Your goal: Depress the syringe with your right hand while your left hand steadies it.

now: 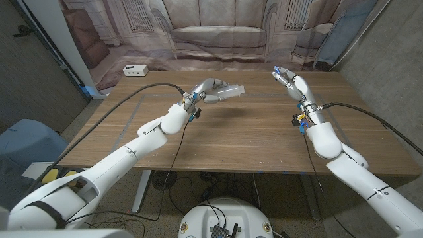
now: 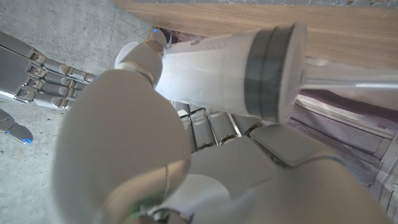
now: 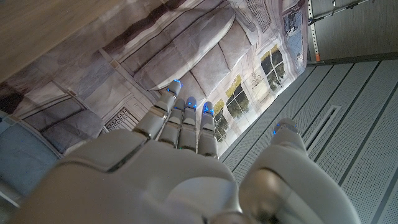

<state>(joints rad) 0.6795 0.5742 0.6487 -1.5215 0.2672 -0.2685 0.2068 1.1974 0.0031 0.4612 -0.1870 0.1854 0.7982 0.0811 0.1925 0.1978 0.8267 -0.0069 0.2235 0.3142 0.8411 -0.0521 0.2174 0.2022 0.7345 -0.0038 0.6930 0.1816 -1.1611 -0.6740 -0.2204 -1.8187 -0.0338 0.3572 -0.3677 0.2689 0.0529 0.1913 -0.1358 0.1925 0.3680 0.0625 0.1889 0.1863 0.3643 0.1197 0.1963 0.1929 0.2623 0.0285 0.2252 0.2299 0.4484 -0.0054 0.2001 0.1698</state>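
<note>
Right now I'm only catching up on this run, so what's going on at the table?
The robot's left hand holds a syringe up above the wooden table, its length pointing toward the right hand. The right hand is raised, fingers apart, empty, and apart from the syringe. In the left wrist view the plunger rod sticks out of the barrel, so the pressing has not yet been done.

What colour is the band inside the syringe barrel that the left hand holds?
Dark grey, inside the translucent white syringe; the left wrist view shows it best.

syringe [image 2: 236,59] plunger rod cut off at frame edge | barrel partly behind left hand [image 2: 124,143] | tip prob. hidden
</note>
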